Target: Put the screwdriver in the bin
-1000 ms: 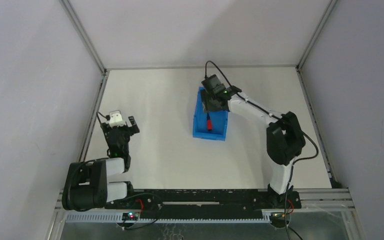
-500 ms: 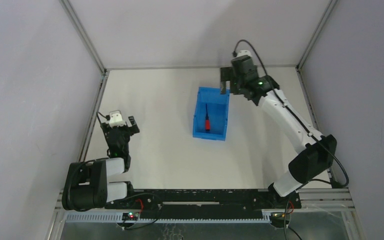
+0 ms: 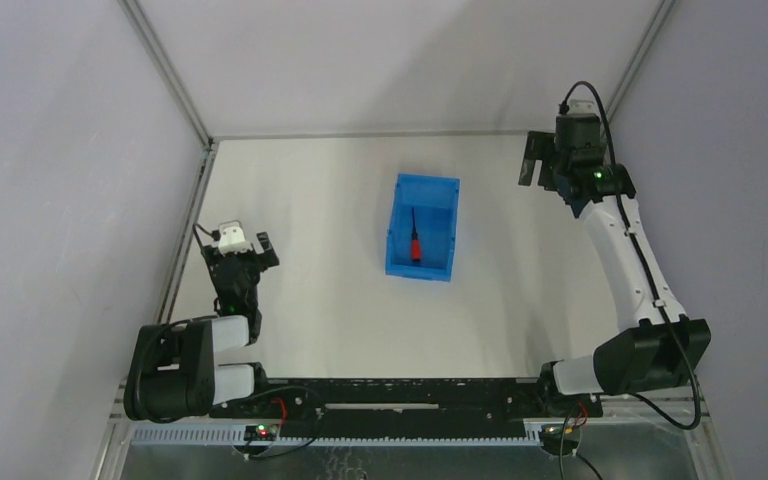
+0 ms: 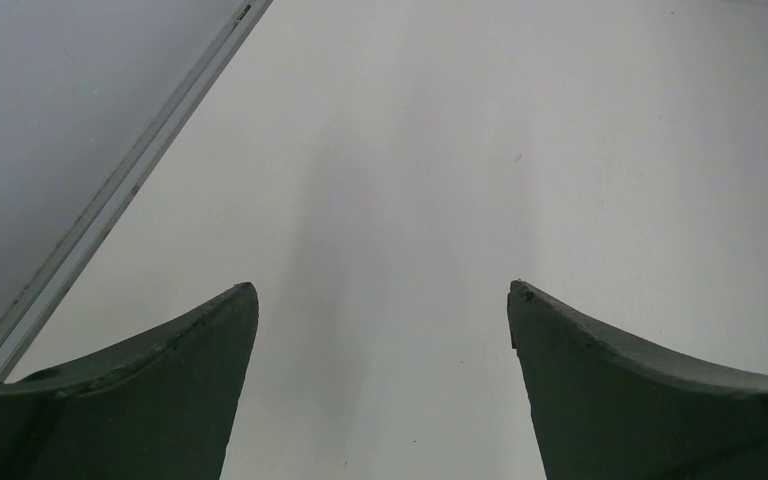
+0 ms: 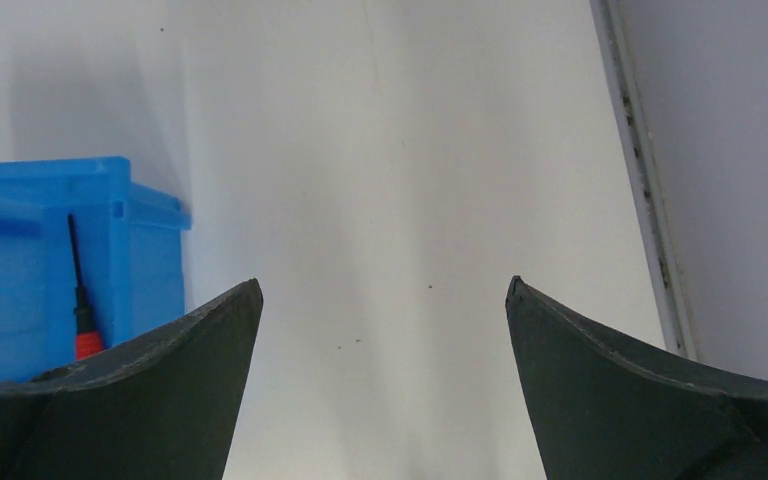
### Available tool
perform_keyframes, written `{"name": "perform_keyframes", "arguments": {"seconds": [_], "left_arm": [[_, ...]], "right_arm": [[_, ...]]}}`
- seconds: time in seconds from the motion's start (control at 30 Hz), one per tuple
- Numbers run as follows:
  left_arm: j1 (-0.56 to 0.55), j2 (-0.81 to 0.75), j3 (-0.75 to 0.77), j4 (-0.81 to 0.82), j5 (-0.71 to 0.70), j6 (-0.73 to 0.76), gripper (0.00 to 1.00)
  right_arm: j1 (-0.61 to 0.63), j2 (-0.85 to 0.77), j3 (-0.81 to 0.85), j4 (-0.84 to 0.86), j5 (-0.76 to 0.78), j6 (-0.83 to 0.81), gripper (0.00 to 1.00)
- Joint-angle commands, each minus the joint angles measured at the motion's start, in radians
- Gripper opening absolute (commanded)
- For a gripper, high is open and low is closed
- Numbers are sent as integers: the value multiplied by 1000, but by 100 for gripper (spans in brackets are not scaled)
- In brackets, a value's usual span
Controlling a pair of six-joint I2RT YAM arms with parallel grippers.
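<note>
The blue bin [image 3: 438, 196] stands in the middle of the table. The screwdriver [image 3: 416, 241], red handle and black shaft, lies inside it along its length. In the right wrist view the bin [image 5: 130, 250] shows at the left edge with the screwdriver [image 5: 81, 305] in it. My right gripper [image 3: 543, 172] is open and empty, raised at the far right, well apart from the bin; it also shows in its wrist view [image 5: 382, 290]. My left gripper [image 3: 243, 262] is open and empty at the near left, over bare table [image 4: 384, 290].
Grey walls enclose the table on three sides. A metal rail [image 3: 188, 235] runs along the left edge, another [image 3: 625, 220] along the right, close to my right gripper. The arm bases sit on the black bar [image 3: 400, 395] at the near edge.
My right arm has left the bin and swung up and to the far right, open and empty. The screwdriver stays lying in the bin. The left arm has not moved.
</note>
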Motion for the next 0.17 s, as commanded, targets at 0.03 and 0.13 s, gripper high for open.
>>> {"name": "perform_keyframes", "arguments": {"seconds": [0.03, 0.13], "left_arm": [[4, -15, 42, 69, 10, 2, 100], [3, -13, 42, 69, 10, 1, 100]], "right_arm": [[-12, -39, -30, 48, 22, -53, 100], [-13, -44, -32, 56, 12, -48, 100]]}}
